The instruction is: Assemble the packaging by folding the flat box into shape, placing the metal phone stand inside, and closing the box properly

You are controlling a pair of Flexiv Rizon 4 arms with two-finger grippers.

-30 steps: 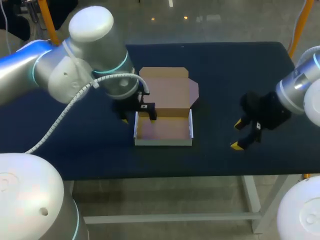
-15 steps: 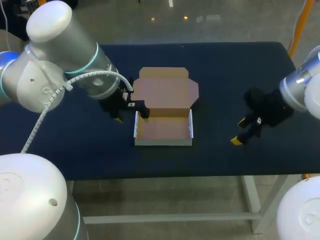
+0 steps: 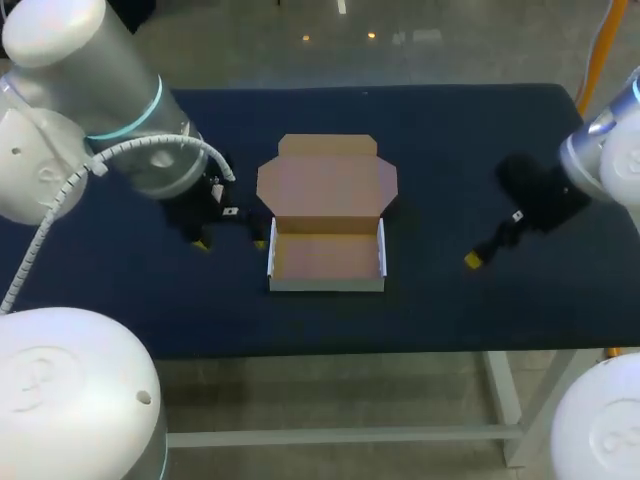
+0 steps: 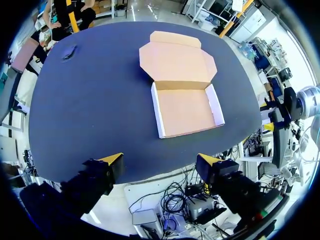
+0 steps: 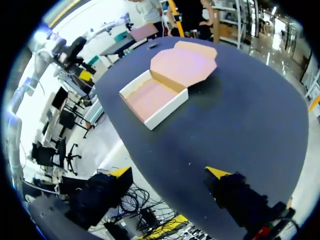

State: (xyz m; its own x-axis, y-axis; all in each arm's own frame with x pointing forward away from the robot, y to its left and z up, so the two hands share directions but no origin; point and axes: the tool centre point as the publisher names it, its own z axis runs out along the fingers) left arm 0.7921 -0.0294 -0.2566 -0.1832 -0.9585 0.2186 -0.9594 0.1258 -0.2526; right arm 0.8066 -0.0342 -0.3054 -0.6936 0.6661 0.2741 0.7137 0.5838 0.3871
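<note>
We see the box (image 3: 327,215) near the middle of the dark blue table (image 3: 450,130). It is folded into a shallow tray with white outer walls and a brown floor facing up. Its lid lies flat on the table behind the tray, toward the far edge, joined along the rear wall with its side tabs spread. Our left gripper (image 3: 231,243) hangs above the table just to the left of the tray's rear corner. In its wrist view the two yellow-tipped fingers (image 4: 112,159) stand wide apart with nothing between them, and the box (image 4: 182,85) lies ahead, untouched. Our right gripper (image 3: 480,255) is well off to the right of the box, also above the table – its fingers (image 5: 217,172) are likewise spread wide and hold nothing, with the box (image 5: 165,82) out ahead. A small dark object (image 4: 68,52) rests near the far left corner of the table, too small for us to identify.
</note>
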